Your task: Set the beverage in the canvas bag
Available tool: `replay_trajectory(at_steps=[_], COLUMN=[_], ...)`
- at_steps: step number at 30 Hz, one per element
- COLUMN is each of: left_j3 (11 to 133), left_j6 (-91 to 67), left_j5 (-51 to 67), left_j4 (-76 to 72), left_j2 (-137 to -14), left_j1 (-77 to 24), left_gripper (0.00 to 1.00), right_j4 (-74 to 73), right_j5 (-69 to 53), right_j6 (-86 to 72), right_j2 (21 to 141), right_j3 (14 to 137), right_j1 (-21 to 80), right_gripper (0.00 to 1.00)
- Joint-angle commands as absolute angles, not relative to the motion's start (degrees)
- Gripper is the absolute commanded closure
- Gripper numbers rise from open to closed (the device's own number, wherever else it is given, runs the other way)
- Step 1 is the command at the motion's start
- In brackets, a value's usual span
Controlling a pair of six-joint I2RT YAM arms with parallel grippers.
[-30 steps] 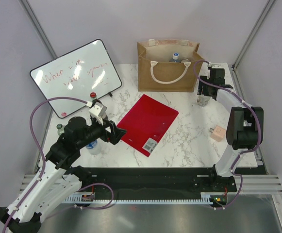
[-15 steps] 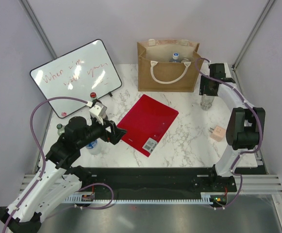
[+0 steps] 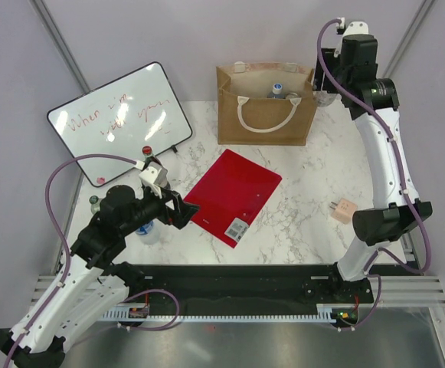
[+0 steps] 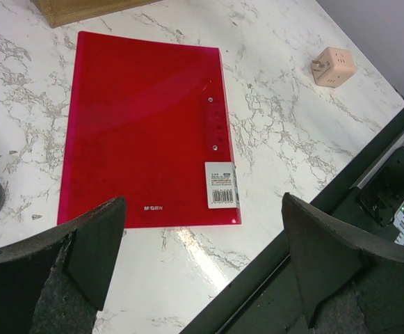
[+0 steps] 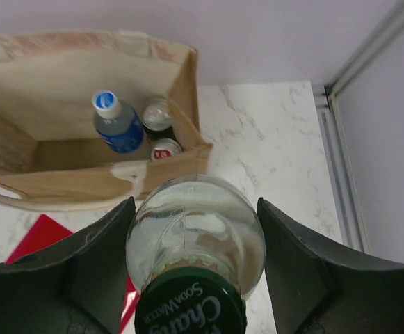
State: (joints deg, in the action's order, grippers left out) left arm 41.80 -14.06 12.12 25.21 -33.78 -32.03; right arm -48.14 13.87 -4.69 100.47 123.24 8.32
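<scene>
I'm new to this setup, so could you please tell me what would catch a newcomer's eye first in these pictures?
First, the glass bottle with a green cap, gripped between the right fingers and held high near the right end of the canvas bag at the far side of the table. Next, the red folder lying flat mid-table, and inside the bag a blue-capped bottle and two cans.

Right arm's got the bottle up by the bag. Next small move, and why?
Probably shift the right gripper left, over the canvas bag's open mouth, before lowering. The wrist view shows the green-capped bottle hanging outside the bag's right corner, and a blue-capped bottle and two cans crowd that end; the floor further left looks bare.
</scene>
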Motion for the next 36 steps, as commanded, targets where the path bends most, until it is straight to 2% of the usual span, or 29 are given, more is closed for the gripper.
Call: replay_trajectory(at_steps=[1,4,8,13,16,23,28,36], left_j3=[42.0,42.1,42.0,42.0,41.8,41.8,41.8,41.7], left_j6=[-13.5,-13.5,-13.4,-13.4,-13.4,-13.4,-13.4,-13.4], left_j5=[12.1,12.6,12.1,12.4,12.5,12.1,12.3,11.9], left_j4=[24.0,24.0,24.0,24.0,24.1,24.0,24.1,24.0], left_j2=[-33.3,-32.9,-32.8,-33.0,-32.9,-32.8,-33.1,-33.6], left_j1=[-32.3,-32.3,-32.3,-32.3,-32.3,-32.3,-32.3,-32.3], left_gripper=[0.0,0.0,0.0,0.0,0.0,0.0,0.0,0.0], right_j4=[-42.4,-34.1,-19.8,-20.6,-19.8,-18.0,-18.5,-19.2], right_j5=[12.6,11.3,7.0,5.6,4.2,1.1,-1.3,-4.1], right_j6=[-4.2,-4.9,-0.9,0.4,0.0,-4.1,-4.1,-3.5], right_j2=[98.6,99.5,101.0,112.0,115.6,117.9,115.5,115.6], right_j3=[131.7,130.7,121.7,135.8,139.6,132.6,125.3,124.4], right_j1=[10.2,10.5,10.8,11.5,11.5,11.6,12.1,12.7], right_gripper=[1.0,1.0,1.0,1.0,1.0,1.0,1.0,1.0])
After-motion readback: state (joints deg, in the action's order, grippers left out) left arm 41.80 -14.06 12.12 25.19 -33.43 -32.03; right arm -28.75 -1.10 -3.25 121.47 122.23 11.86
